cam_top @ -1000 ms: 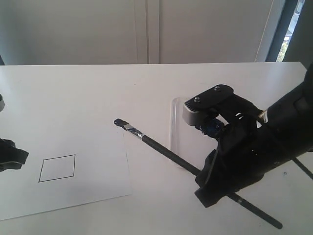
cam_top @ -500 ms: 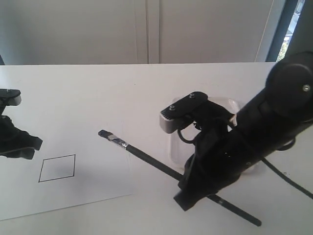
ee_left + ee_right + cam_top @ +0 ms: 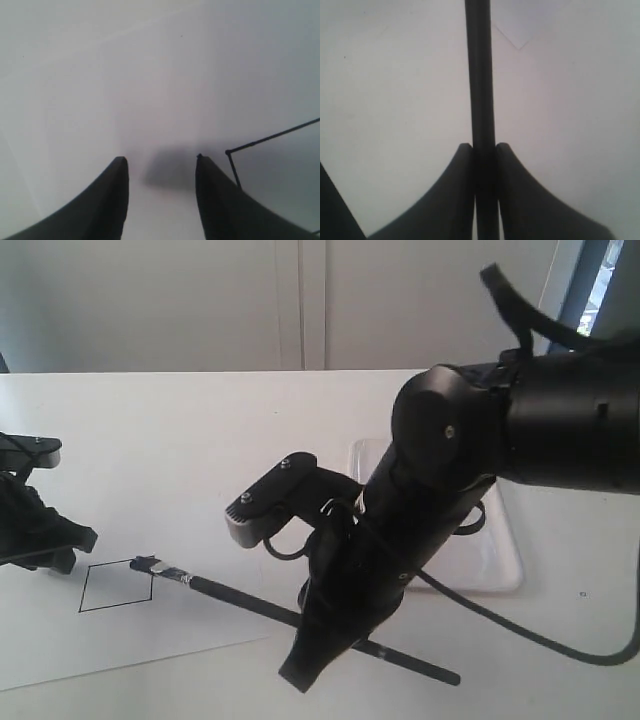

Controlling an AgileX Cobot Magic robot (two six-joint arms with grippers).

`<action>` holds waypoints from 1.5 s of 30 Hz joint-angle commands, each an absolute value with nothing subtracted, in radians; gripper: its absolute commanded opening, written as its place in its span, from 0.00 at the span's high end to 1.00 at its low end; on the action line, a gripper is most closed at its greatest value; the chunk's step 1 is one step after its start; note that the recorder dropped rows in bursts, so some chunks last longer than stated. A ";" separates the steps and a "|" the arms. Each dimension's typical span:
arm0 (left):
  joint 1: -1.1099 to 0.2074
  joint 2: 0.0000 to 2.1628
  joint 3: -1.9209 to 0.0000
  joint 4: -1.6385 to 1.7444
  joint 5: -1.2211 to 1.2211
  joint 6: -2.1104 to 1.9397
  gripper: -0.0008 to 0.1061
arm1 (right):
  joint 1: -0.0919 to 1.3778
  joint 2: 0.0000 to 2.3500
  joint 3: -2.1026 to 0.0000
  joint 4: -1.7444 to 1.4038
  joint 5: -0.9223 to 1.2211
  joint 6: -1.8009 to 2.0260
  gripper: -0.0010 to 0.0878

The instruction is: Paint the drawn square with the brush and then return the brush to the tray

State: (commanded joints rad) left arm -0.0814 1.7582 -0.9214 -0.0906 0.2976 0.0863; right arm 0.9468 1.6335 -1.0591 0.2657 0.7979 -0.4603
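Observation:
The drawn square (image 3: 117,585) is a thin black outline on the white paper sheet (image 3: 170,630). One of its corners shows in the left wrist view as the drawn square (image 3: 270,136). The brush (image 3: 230,597) slants low over the paper, its black tip at the square's upper right corner. My right gripper (image 3: 312,640) is shut on the black handle. In the right wrist view the right gripper (image 3: 484,147) clamps the brush (image 3: 480,75). My left gripper (image 3: 72,543) hovers just left of the square. It is open and empty in the left wrist view, left gripper (image 3: 160,160).
The translucent tray (image 3: 500,575) sits at the right, mostly hidden behind the right arm. A black cable (image 3: 560,645) loops in front of it. The paper's corner (image 3: 520,30) lies beyond the right gripper. A white wall stands behind the table.
The right arm has swung left and down with the brush, bringing the tip from beyond the paper to the square's corner. The left gripper has moved right toward the square.

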 joint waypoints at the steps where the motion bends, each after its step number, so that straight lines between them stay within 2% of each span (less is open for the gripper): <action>1: -0.081 1.760 -0.921 -0.088 0.298 0.084 0.54 | 0.952 1.642 -1.063 0.246 0.794 -0.435 0.99; 22: -0.081 1.770 -0.921 -0.088 0.296 0.082 0.54 | 0.988 1.865 -1.247 0.207 0.758 -0.379 0.99; 28: -0.081 1.770 -0.921 -0.088 0.296 0.082 0.54 | 1.028 1.899 -1.301 0.203 0.760 -0.379 0.99; 45: -0.081 1.770 -0.921 -0.088 0.297 0.078 0.54 | 1.030 1.974 -1.388 0.178 0.741 -0.355 0.99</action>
